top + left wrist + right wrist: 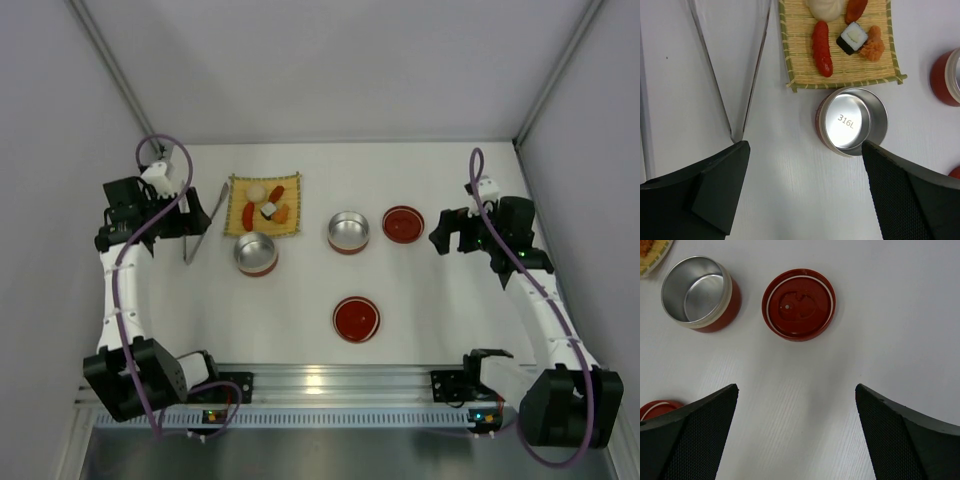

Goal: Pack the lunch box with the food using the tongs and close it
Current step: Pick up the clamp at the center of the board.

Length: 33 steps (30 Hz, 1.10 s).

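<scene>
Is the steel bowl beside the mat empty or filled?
Empty. The steel bowl shows a bare shiny bottom; the food sits on the mat.

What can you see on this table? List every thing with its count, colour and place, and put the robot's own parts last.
mat: one, yellow woven, far left part of the table.
food: five pieces, a whitish ball, two red, one orange, one black-and-white roll, all on the mat.
tongs: one, silvery, lying left of the mat.
containers: two, steel inside, red outside, open; one just in front of the mat, one mid-table.
lids: two, red; one right of the mid-table container, one nearer the arms.
table: one, white.
left gripper: one, black, open, over the tongs side.
right gripper: one, black, open, near the right lid.
</scene>
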### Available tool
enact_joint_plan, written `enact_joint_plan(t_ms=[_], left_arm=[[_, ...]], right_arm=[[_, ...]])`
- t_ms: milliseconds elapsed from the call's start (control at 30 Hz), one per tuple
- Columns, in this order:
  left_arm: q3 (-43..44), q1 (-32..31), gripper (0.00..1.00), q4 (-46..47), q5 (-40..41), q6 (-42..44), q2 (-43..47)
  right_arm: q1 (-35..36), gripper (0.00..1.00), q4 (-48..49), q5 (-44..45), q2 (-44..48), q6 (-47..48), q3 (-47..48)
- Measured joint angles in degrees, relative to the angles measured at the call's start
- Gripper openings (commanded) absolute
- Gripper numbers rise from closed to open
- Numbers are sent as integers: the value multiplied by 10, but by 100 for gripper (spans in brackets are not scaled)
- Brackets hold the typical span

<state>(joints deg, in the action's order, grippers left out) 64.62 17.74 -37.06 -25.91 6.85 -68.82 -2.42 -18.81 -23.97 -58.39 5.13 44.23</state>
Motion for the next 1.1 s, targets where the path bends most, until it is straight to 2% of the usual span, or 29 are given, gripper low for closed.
enact_joint_plan(t_ms=[167,400,633,867,1100], left_arm=[[45,0,98,-26,25,-27,-42],[247,0,98,-144,49,42,-187],[423,-2,98,-265,160,83,-362],[445,-4,98,-315,212,122,-454],[452,-10,98,-320,237,144,-535]], right_arm=[[0,99,0,0,-2,4,0],[0,99,0,-1,-3,9,0],[0,99,-1,-1,-8,13,0],[0,99,-1,-1,-14,18,0],[0,99,-3,3,-23,24,0]])
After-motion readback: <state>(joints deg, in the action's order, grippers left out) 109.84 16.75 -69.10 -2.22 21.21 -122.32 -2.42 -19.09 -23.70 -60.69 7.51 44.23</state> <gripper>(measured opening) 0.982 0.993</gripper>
